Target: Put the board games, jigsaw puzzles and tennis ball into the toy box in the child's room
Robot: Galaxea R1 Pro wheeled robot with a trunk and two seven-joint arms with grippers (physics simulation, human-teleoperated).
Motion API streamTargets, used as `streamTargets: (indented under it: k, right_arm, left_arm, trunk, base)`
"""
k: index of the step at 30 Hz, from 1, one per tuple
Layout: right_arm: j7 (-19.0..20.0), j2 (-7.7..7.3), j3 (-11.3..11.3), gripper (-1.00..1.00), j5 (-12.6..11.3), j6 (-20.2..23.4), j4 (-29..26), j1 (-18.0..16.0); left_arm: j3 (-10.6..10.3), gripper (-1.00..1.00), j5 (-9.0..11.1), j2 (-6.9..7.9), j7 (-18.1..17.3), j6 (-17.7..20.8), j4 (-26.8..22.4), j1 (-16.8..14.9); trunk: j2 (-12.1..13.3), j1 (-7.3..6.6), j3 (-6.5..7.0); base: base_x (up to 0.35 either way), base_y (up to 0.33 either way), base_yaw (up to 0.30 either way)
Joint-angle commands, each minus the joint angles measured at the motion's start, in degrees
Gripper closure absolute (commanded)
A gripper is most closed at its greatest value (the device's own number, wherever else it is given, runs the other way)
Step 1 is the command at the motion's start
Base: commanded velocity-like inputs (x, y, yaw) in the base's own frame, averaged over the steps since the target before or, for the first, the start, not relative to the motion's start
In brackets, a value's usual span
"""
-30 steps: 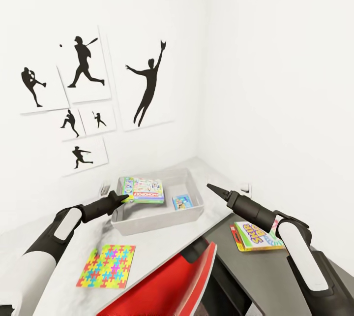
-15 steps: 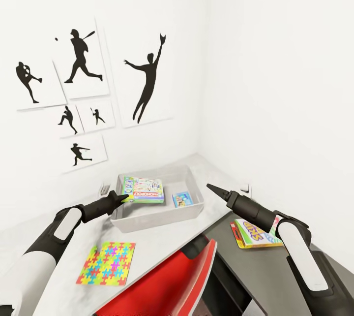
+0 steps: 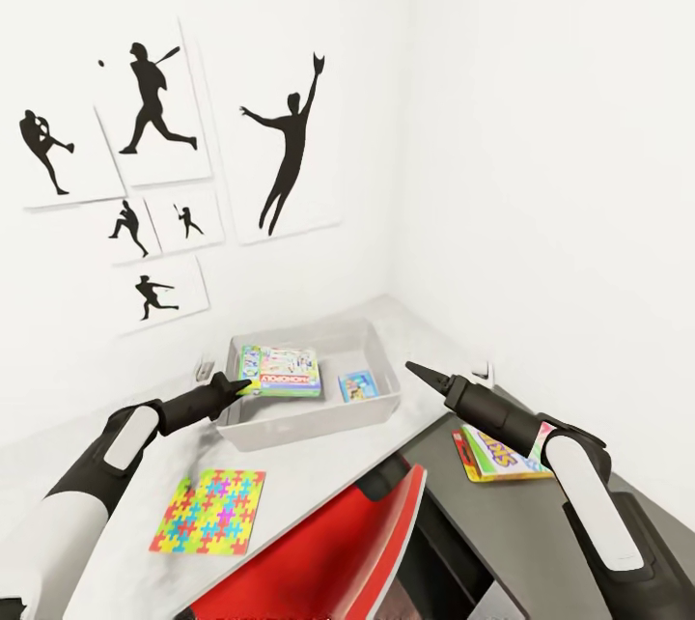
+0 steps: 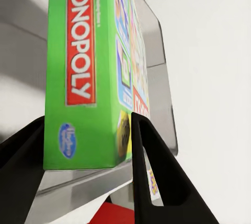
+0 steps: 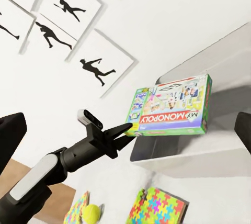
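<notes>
My left gripper (image 3: pixel 246 386) is shut on the edge of a green Monopoly board game (image 3: pixel 281 371), holding it flat over the grey toy box (image 3: pixel 311 420) on the table (image 3: pixel 319 465). The left wrist view has both fingers clamped on the game's (image 4: pixel 86 67) sides. A small blue board game (image 3: pixel 356 386) lies inside the toy box. A third board game (image 3: pixel 497 454) rests on the dark lower section. One jigsaw puzzle (image 3: pixel 209 510) lies on the tabletop; a second puzzle (image 5: pixel 78 211) and the tennis ball (image 5: pixel 92 213) are together. My right gripper (image 3: pixel 411 369) hovers open and empty right of the box.
A red chair (image 3: pixel 328 552) stands against the table's front edge below the toy box. White walls meet in a corner behind the table. Baseball silhouette posters (image 3: pixel 154 108) hang on the left wall.
The whole view has shifted slightly, with the posters sliding up and left. Both arms keep their pose, and the Monopoly game stays held over the toy box.
</notes>
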Motion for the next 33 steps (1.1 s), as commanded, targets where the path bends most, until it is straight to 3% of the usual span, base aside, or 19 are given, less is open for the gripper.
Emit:
streamTargets:
  k: [1, 9, 17, 33]
  right_arm:
    - [0.1, -0.02, 0.0, -1.00, 0.0, 0.2, 0.0, -0.1]
    - [0.1, -0.08, 0.0, -1.00, 0.0, 0.2, 0.0, -0.1]
    - [0.1, -0.10, -0.1, -1.00, 0.0, 0.2, 0.0, -0.1]
    - [0.1, -0.10, -0.1, -1.00, 0.0, 0.2, 0.0, -0.1]
  left_arm:
    - [0.2, 1.00, 0.1, -0.02, 0.0, 0.4, -0.5, -0.3]
    - [0.1, 1.00, -0.6, -0.88, 1.6, -0.9, -2.9, -2.2]
    - [-0.4, 1.00, -0.7, -1.73, 6.3, -2.3, -3.0, -2.3]
    - [-0.6, 1.00, -0.8, -1.96, 7.0, -2.3, -2.9, -2.3]
  trunk:
    - [-0.1, 0.03, -0.22]
    - [-0.1, 0.03, -0.96]
    - [-0.1, 0.03, -1.69]
    - [-0.1, 0.03, -3.16]
  base:
    - [0.000, 0.000, 0.000]
    - [0.000, 0.000, 0.000]
    - [0.000, 0.000, 0.000]
    - [0.000, 0.000, 0.000]
